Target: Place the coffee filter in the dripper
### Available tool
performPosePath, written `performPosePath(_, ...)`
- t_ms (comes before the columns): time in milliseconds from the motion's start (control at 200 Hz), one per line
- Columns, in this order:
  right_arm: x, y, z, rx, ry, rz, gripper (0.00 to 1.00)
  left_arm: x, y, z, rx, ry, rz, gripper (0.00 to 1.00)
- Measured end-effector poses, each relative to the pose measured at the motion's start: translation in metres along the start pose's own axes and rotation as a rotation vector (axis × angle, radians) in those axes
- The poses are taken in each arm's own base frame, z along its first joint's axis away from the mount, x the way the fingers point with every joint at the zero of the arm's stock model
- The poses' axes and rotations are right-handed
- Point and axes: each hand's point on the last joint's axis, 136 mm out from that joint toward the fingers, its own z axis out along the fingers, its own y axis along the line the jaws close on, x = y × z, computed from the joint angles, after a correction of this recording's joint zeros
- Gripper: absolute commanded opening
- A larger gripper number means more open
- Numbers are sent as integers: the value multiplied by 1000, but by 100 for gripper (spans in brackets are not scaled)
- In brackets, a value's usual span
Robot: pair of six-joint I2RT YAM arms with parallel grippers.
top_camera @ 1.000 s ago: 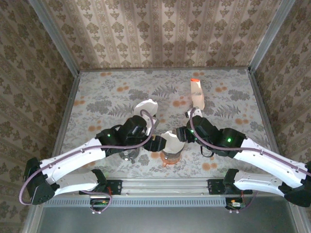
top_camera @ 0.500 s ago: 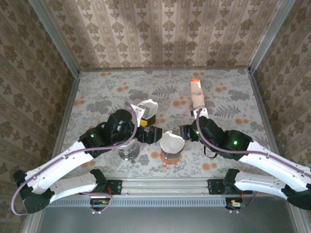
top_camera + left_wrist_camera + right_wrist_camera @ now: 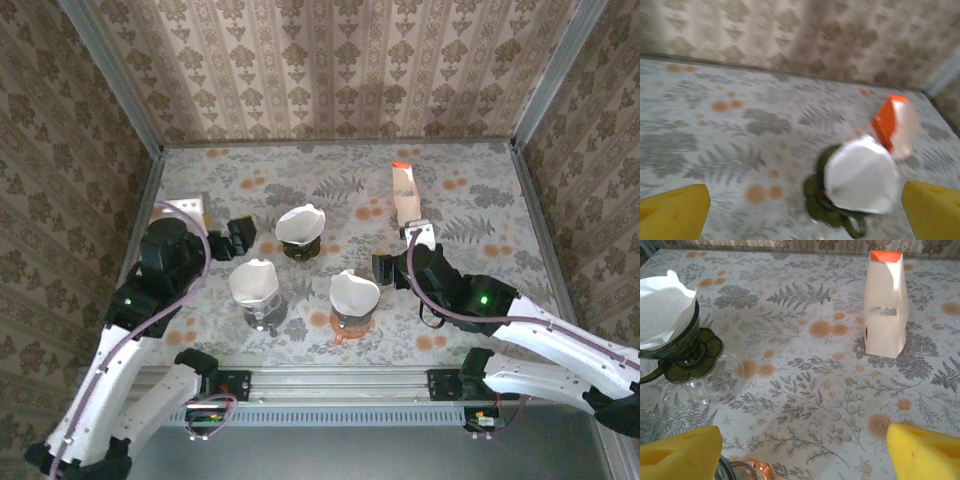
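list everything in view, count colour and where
green dripper: 1, dark green glass, mid table, farthest of the three drippers
clear dripper: 1, clear glass, near edge, left of centre
orange dripper: 1, clear with an orange base, near edge, centre
coffee filters: 3, white, one sitting in each dripper
carton: 1, white with an orange top, upright, far side, right of centre
table: 1, grey fern-print cloth with orange spots
left hand: 1, black with yellow pads, open, left of the green dripper
right hand: 1, black with yellow pads, open, right of the orange dripper
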Motion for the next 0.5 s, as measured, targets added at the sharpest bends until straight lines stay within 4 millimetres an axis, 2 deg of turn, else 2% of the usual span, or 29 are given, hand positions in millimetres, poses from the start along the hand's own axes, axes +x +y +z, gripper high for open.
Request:
performPosePath(105,0,-1,4,8,-11,3,90,7,36,16,-97,33,-58,100)
performPosePath(160,0,-1,6,14,-14,-1,91,17,55,29,-130,77,-108,100)
performPosePath(240,0,1,11,-3,-2,-10,90,37,71,46,-129,142,-184,97)
performPosePath(335,3,5,22,-46,44,-10,88,54,69,57,-63,213,-250,93)
performPosePath(500,1,23,50,-141,144,4,76,45,38,69,102,253,-259,89)
